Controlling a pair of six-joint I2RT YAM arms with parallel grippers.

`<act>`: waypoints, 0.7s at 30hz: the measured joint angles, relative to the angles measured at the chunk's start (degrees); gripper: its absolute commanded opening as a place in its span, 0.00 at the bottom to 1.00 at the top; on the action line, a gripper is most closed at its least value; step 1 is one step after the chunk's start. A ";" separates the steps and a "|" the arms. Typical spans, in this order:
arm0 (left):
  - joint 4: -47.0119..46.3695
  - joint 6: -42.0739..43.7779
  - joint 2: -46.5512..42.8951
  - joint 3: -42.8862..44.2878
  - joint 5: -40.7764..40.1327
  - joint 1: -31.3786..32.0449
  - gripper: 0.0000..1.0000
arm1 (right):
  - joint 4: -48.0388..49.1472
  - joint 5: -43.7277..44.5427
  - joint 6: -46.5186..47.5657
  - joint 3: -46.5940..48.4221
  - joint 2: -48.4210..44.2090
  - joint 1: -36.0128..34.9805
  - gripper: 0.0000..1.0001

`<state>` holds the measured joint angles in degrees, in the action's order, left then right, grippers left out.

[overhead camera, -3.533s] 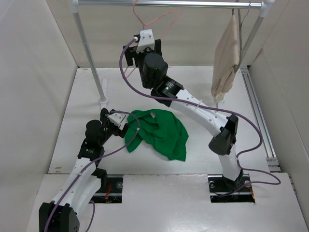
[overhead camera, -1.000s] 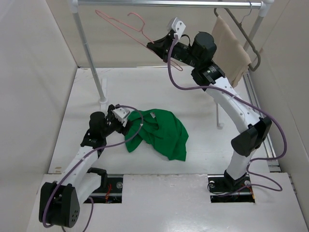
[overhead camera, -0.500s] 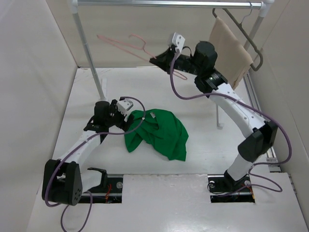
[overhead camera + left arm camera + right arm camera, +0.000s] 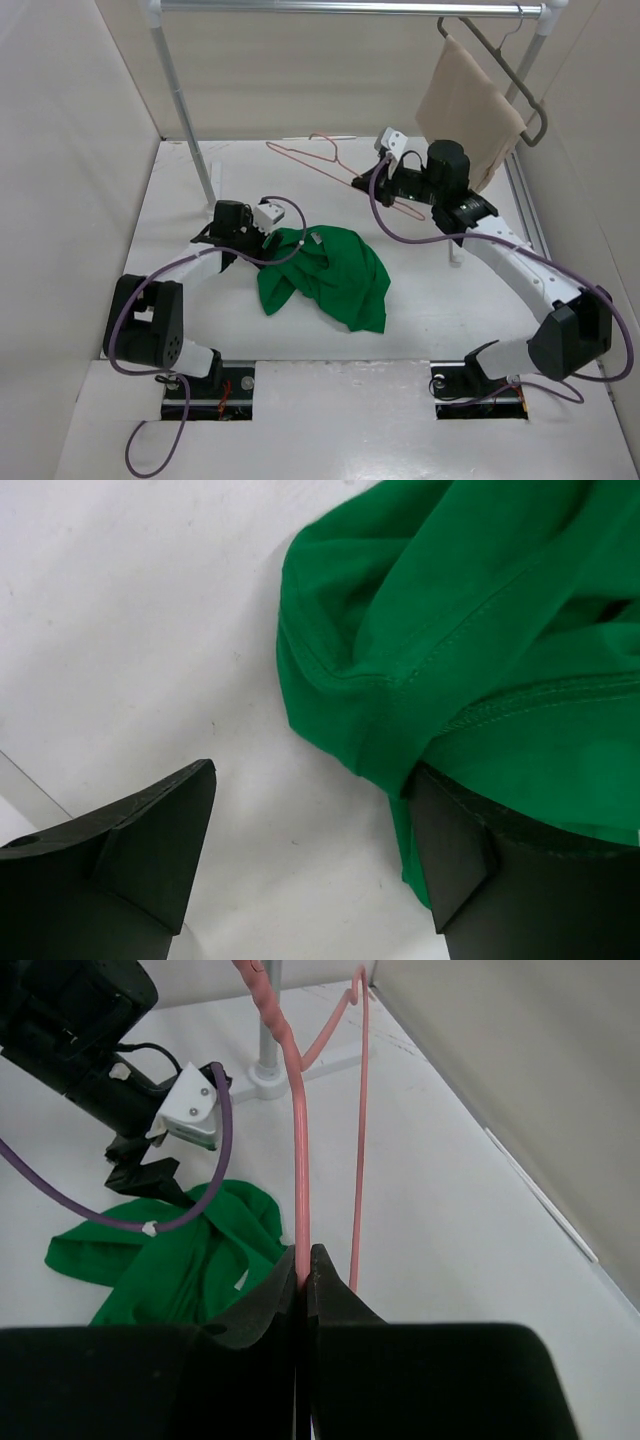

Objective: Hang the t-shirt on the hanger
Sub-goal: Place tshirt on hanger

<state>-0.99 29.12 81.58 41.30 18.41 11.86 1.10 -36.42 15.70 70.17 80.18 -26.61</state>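
The green t-shirt point(image 4: 335, 275) lies crumpled on the white table; its folds fill the upper right of the left wrist view point(image 4: 470, 610). My left gripper point(image 4: 260, 243) is at its left edge, open point(image 4: 310, 780). The right finger point(image 4: 450, 860) touches the shirt's hem, and bare table shows between the fingers. My right gripper point(image 4: 372, 185) is shut on the pink hanger point(image 4: 312, 166), well above the table behind the shirt. In the right wrist view the wire point(image 4: 299, 1140) is pinched between the pads point(image 4: 305, 1255), with the t-shirt point(image 4: 170, 1260) beyond.
A beige garment point(image 4: 465, 100) hangs on a grey hanger from the rail point(image 4: 350, 8) at the back right. The rack's left pole point(image 4: 185, 110) stands on a base point(image 4: 213, 210) just behind the left gripper. Walls close in on both sides.
The right arm has brought the hanger down from near the rail to well above the table. The left gripper has moved down to the shirt's left edge.
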 measured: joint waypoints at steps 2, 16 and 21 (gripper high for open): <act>-0.02 0.00 1.05 0.15 -1.11 0.04 0.72 | -0.52 0.09 -0.02 -1.16 -1.27 1.01 0.00; 3.32 -1.27 4.26 6.38 0.74 0.57 0.00 | -16.44 2.01 6.19 -3.54 -5.33 5.18 0.00; 10.45 -1.31 4.39 17.99 4.48 0.42 0.00 | -30.84 2.08 11.76 -3.26 -7.37 5.20 0.00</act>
<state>9.45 27.81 85.97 59.29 22.90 12.27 -29.74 -34.35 27.46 66.92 72.82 -21.41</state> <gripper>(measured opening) 0.006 0.059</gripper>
